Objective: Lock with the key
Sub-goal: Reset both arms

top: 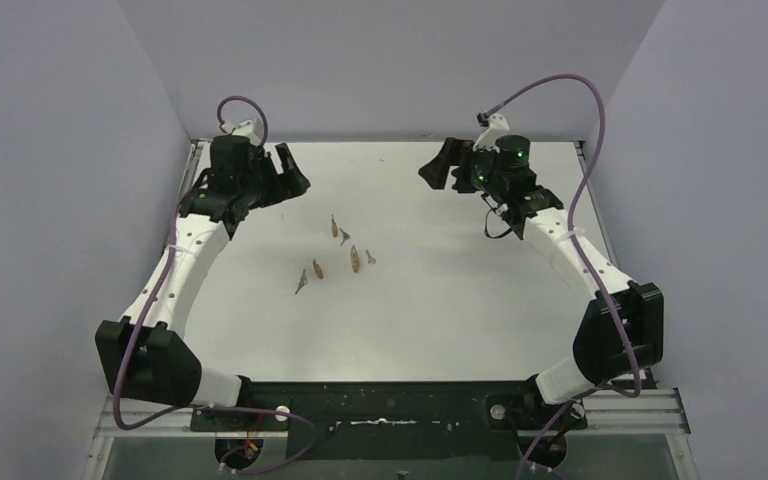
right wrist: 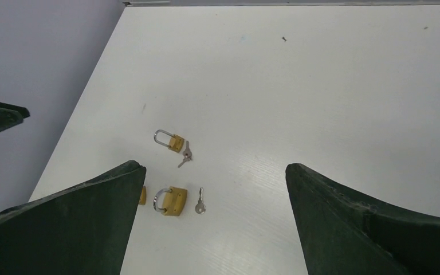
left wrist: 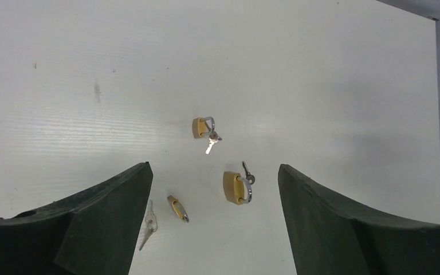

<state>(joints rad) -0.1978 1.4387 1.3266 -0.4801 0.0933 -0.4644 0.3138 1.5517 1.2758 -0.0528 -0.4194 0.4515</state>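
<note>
The large padlock (left wrist: 233, 187) has a brass-yellow body and a silver shackle, as do the small padlock (left wrist: 198, 127) at its 11 o'clock and the slim padlock (left wrist: 176, 207) at 8 o'clock. The keys (left wrist: 210, 143) are silver-grey. The tabletop (left wrist: 321, 69) is plain white. The left tool (left wrist: 213, 167) and right tool (right wrist: 215, 167) are dark greenish-black, and the cables (top: 602, 125) are purple.

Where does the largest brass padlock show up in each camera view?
Top external: the largest padlock sits near mid-frame.
Left wrist: low, just right of centre.
Right wrist: low, left of centre.
Shared landmark: the single key lying close beside it in all three views.
</note>
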